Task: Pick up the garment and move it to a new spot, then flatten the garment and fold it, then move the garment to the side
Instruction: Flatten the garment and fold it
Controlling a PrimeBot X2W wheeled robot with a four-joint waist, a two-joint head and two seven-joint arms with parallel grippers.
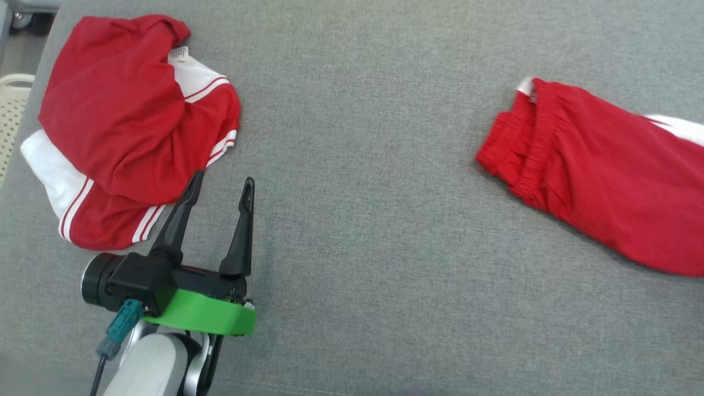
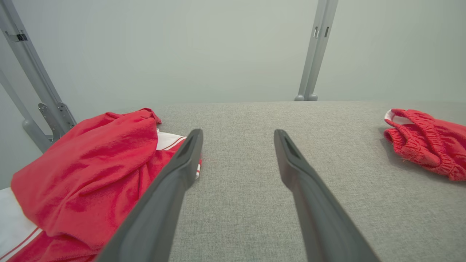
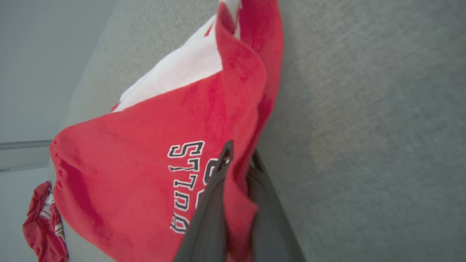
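Note:
The garment [image 1: 594, 176] is red with an elastic waistband and a white panel, and it lies at the right of the grey fabric surface [image 1: 374, 220]. In the right wrist view my right gripper [image 3: 241, 149] is shut on a fold of the garment [image 3: 164, 120], beside black-and-white lettering. The waistband end of the garment [image 2: 426, 142] also shows in the left wrist view. My left gripper [image 1: 224, 177] stands open at the lower left, fingers apart with nothing between them [image 2: 238, 133].
A second red and white garment [image 1: 126, 121] lies crumpled at the far left, its edge just beside my left gripper's left finger [image 2: 91, 171]. A pale perforated basket [image 1: 11, 110] sits off the left edge. Grey metal posts [image 2: 316, 51] rise behind the surface.

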